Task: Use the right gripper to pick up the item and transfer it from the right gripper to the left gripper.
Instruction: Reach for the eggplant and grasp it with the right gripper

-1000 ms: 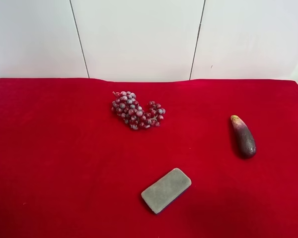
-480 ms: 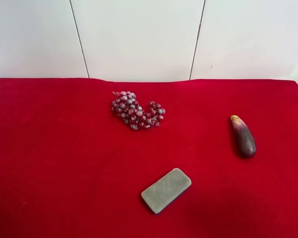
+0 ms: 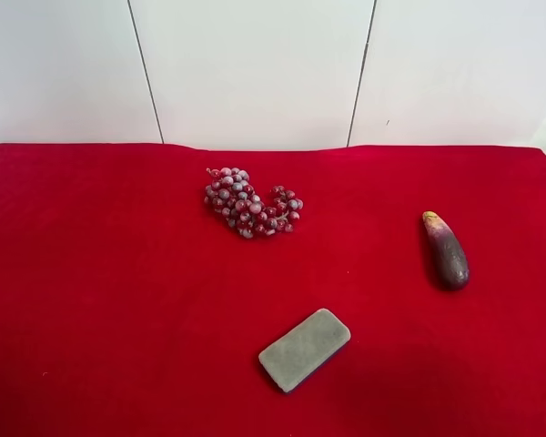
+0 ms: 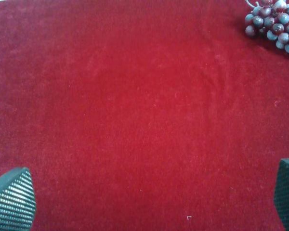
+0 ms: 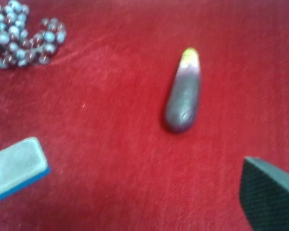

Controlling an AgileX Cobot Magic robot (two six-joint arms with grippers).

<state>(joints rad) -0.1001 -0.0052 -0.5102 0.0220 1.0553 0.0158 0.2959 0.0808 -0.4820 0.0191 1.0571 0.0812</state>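
A small dark-purple eggplant (image 3: 446,252) lies flat on a red cloth (image 3: 118,273), untouched, well apart from a flat grey block (image 3: 304,349). In the exterior high view it sits beyond the block and off toward that view's right. Its yellowish-green stem is the end farther from the block and its rounded end the nearer one.

A bunch of red-purple grapes (image 3: 252,203) rests beyond the block too, toward the white panelled wall (image 3: 255,73), and well apart from both block and eggplant.

The right wrist view shows the right gripper (image 5: 118,192) above the cloth with its fingers (image 5: 269,197) spread wide and nothing between them. The block, blue along its lower edge, lies close by one finger. The eggplant lies farther out, nearer the other finger and clear of it.

The left wrist view shows the left gripper (image 4: 149,192) also spread wide and empty over bare cloth. Its ribbed fingertips (image 4: 12,199) are apart at the frame's edges. Only the grapes appear at one corner; the block is outside this view.
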